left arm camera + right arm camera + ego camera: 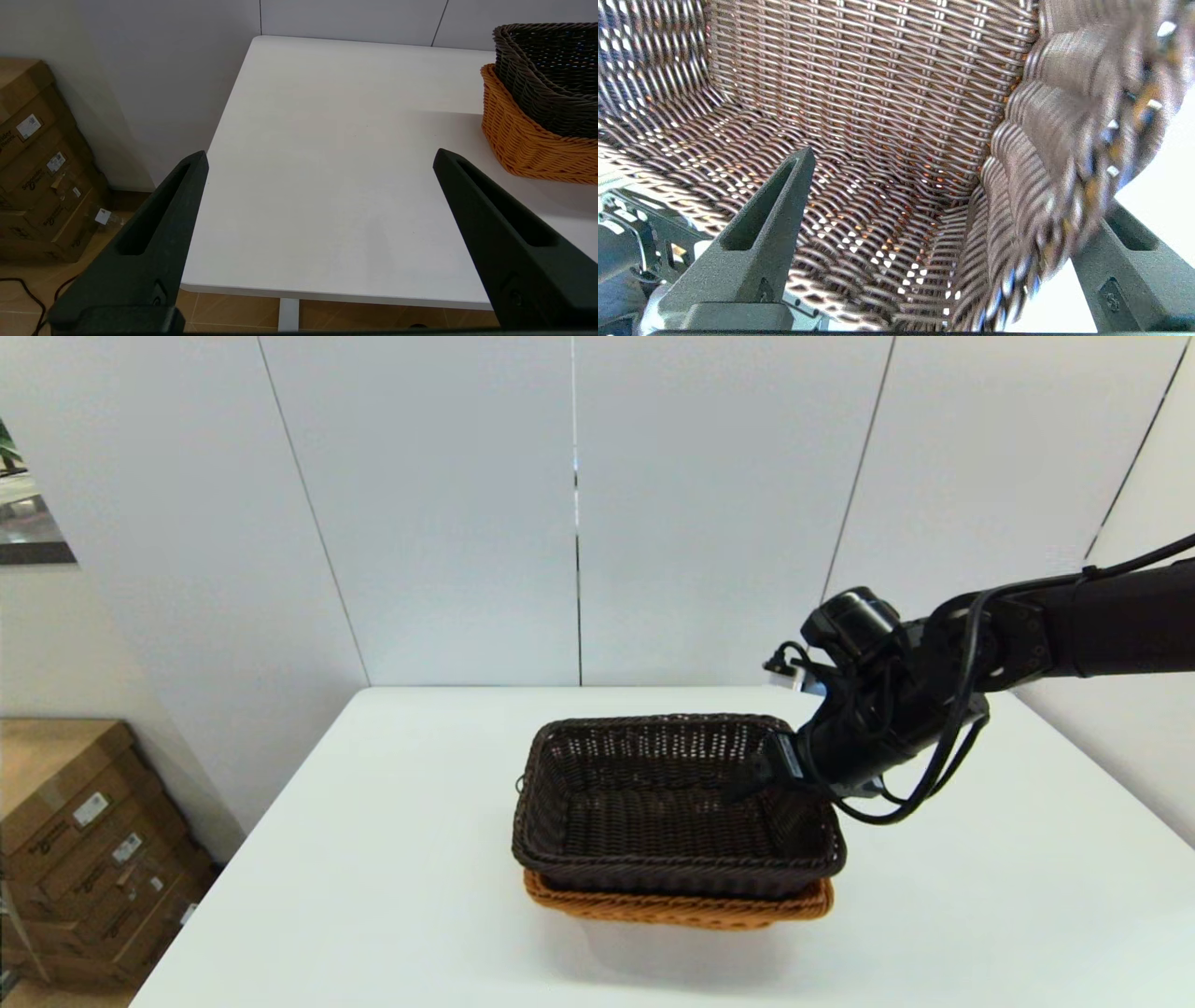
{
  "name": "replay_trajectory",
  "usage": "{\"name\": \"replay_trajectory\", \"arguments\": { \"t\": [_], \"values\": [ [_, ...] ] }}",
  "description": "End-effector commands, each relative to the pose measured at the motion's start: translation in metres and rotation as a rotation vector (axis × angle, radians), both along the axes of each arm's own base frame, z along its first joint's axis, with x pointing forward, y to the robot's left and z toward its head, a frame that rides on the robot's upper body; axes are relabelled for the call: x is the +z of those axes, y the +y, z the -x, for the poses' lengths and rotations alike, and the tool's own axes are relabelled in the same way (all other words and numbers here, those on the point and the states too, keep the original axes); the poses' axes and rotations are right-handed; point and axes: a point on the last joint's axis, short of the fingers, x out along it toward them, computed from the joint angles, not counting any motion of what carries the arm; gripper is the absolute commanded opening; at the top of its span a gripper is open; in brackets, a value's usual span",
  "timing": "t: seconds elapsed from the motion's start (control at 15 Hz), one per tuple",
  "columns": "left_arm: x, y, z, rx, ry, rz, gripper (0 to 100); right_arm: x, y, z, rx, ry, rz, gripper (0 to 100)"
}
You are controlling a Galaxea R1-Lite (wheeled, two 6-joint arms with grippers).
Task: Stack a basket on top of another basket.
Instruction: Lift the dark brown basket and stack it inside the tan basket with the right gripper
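On the white table, the dark brown basket sits nested in the orange-tan basket, whose braided rim peeks out below. My right fingers straddle the dark basket's right wall, one inside, one outside, spread apart around the braided rim. Only my right wrist view shows that weave close up; only my left wrist view shows my left fingers, open and empty, well apart from the baskets.

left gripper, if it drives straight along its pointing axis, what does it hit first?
Probably the bare white table: the left gripper, jaws open, points down across it. The stacked baskets sit off to one side, out of that line. Depth is uncertain.
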Motion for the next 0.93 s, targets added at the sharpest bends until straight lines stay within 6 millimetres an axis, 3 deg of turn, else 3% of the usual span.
{"name": "replay_trajectory", "arguments": {
  "t": [0.07,0.67,0.93],
  "values": [
    [0.0,0.0,0.0,0.002,-0.001,0.001,100,0.008,0.0,-0.001,-0.017,-0.042,0.031,100],
    [0.0,0.0,0.0,0.001,0.0,0.001,100,0.02,-0.007,-0.003,-0.099,-0.133,0.157,100],
    [0.0,0.0,0.0,0.001,0.0,0.001,100,0.044,-0.02,0.004,-0.111,-0.208,0.151,100]
  ]
}}
